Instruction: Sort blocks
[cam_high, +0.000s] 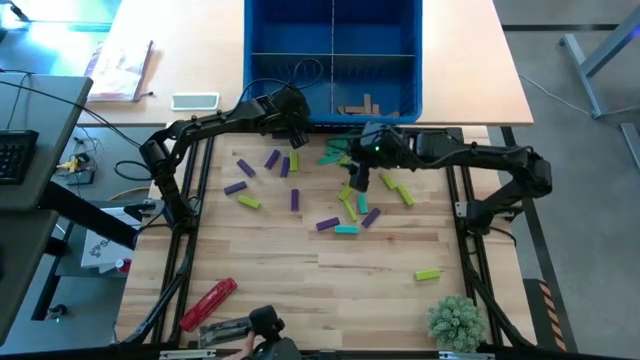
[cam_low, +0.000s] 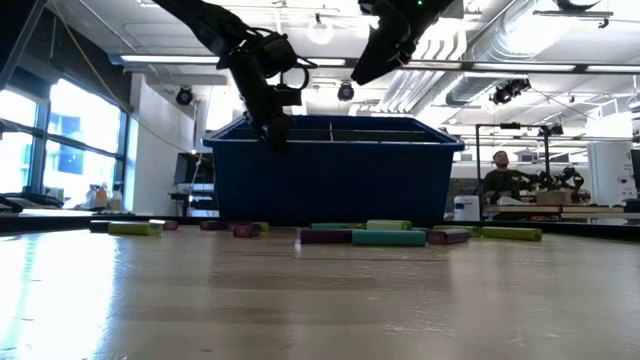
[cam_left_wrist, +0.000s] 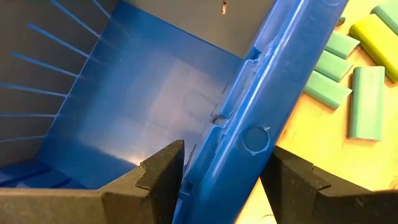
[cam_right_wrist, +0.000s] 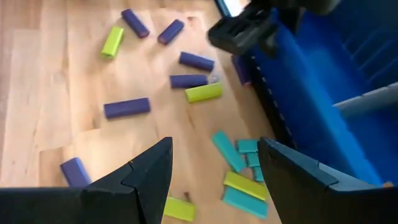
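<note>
Both arms hover near the blue bin (cam_high: 262, 30)

Left gripper (cam_high: 291, 133) at its front rim and right gripper (cam_high: 358, 182) above the blocks (cam_high: 345, 228) scattered on the table (cam_high: 300, 280); both sets of fingers spread, holding nothing.

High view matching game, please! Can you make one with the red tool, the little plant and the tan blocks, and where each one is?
Things:
1. red tool
2. plant
3. tan blocks

Places:
A. inside the blue bin
B. a corner of the table, on the robot's left
C. a corner of the table, on the robot's right

Pairs: 1-B, 2-C, 3-A
</note>
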